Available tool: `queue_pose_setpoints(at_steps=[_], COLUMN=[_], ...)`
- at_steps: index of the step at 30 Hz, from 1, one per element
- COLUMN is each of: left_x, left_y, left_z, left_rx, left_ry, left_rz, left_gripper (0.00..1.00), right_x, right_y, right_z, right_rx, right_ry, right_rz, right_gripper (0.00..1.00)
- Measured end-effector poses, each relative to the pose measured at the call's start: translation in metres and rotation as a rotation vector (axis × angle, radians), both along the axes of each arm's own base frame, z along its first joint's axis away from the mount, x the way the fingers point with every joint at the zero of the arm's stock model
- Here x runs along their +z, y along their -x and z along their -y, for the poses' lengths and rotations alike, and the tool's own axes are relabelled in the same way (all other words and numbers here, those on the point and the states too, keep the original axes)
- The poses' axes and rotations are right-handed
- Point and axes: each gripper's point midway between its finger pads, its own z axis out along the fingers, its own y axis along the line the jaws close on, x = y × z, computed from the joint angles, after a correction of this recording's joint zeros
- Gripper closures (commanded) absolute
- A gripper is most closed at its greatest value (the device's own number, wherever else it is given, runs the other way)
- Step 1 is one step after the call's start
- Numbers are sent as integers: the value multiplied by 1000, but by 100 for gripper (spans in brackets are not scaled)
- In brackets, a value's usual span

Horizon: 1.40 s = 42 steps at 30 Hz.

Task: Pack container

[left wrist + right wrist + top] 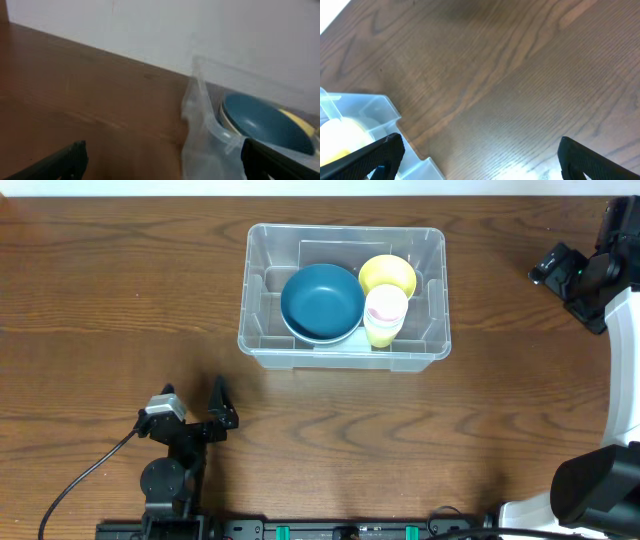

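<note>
The clear plastic container [345, 352] stands at the middle back of the table. In it are a dark blue bowl [322, 300] stacked on a paler one, a yellow bowl [388, 274] and a cream cup with a pink band [385, 315]. My left gripper [193, 398] is open and empty, above the table in front of and left of the container. The left wrist view shows the container's corner [200, 125] and the blue bowl [265, 122]. My right gripper [556, 270] is open and empty, to the right of the container. Its wrist view shows a container corner [377, 112].
The brown wooden table [120, 300] runs all round the container. A black cable [85, 475] trails from the left arm at the front left. The right arm's white base [625, 350] stands along the right edge. A pale wall [175, 30] lies behind the table.
</note>
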Motion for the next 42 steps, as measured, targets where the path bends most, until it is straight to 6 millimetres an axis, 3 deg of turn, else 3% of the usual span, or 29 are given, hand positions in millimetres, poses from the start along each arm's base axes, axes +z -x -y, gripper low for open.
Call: queue_pose_setpoints(at_steps=[32,38,42], left_x=[0,0,0], left_y=[0,0,0], left_z=[2,2,2], left_rx=[-13,-14,-14], left_ry=[0,0,0], left_rz=[-3,-3,-3], left_gripper=[2,2,2], right_x=[0,-1,8], right_y=[0,6,-4], right_z=[0,3,-12], right_rx=[-1,-7,51], right_ry=[2,71,209], right_rz=[-1,-40,-20], right_gripper=[1,1,1])
